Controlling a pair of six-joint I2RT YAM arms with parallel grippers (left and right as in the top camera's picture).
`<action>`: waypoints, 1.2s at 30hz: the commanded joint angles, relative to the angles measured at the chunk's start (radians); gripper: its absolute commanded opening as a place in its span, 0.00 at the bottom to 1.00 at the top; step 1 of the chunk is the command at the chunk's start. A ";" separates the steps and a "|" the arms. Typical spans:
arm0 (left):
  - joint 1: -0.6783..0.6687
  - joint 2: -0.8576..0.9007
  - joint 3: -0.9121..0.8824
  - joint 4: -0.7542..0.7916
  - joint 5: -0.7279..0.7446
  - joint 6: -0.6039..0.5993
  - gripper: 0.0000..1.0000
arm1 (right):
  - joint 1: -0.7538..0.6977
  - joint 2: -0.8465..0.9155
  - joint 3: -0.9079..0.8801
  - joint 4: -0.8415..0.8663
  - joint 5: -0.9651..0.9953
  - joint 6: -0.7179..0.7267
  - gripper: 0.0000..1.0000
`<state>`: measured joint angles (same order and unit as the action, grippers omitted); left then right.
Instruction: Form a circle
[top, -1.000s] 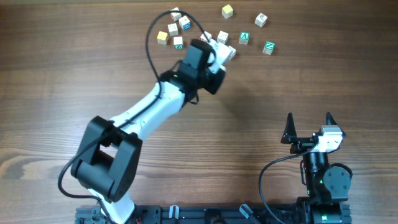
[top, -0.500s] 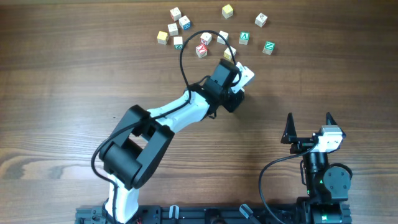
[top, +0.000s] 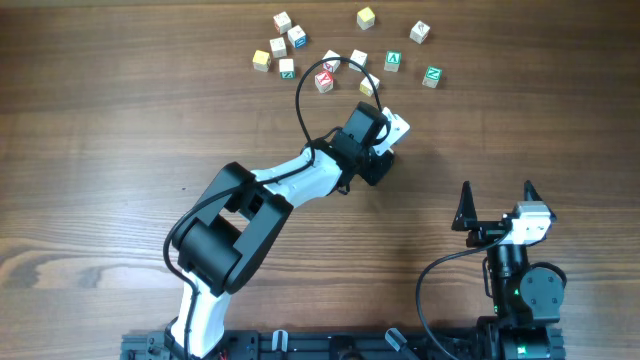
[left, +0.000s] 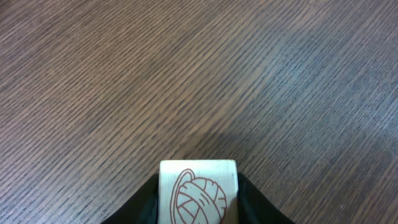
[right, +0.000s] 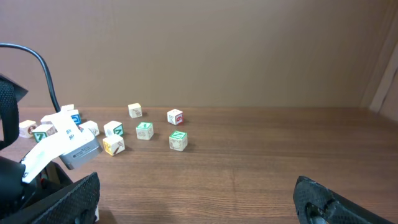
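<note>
My left gripper (left: 199, 190) is shut on a pale wooden cube (left: 199, 199) with a red yarn-ball drawing; both black fingers press its sides. In the overhead view the left gripper (top: 395, 127) sits just in front of the scattered letter cubes, near a yellowish cube (top: 369, 88). No circle is in view: the cubes lie in loose groups, one at the far left (top: 279, 46) and others around a red-marked cube (top: 323, 82) and a green-faced cube (top: 393, 60). My right gripper (top: 497, 203) stands open and empty at the front right.
More cubes lie at the far right of the spread, among them a green one (top: 432, 75) and a pale one (top: 420, 32). The left arm's black cable (top: 305, 95) loops over the cubes. Bare wood surrounds the right gripper (right: 199, 199).
My left gripper has come away from the cube cluster, moving right and toward the front with the yarn-ball cube between its fingers. The right arm has stayed still.
</note>
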<state>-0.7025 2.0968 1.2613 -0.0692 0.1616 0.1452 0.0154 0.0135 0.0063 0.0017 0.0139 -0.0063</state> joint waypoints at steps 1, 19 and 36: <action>-0.005 0.007 0.002 0.014 -0.035 -0.042 0.33 | 0.004 -0.009 -0.001 0.004 -0.016 -0.018 1.00; -0.005 0.011 0.002 0.025 -0.066 -0.083 0.42 | 0.004 -0.009 -0.001 0.004 -0.016 -0.018 1.00; -0.005 0.011 0.002 0.032 -0.077 -0.109 0.33 | 0.004 -0.009 -0.001 0.004 -0.016 -0.017 1.00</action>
<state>-0.7025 2.0968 1.2613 -0.0437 0.1013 0.0502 0.0154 0.0135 0.0063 0.0017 0.0139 -0.0067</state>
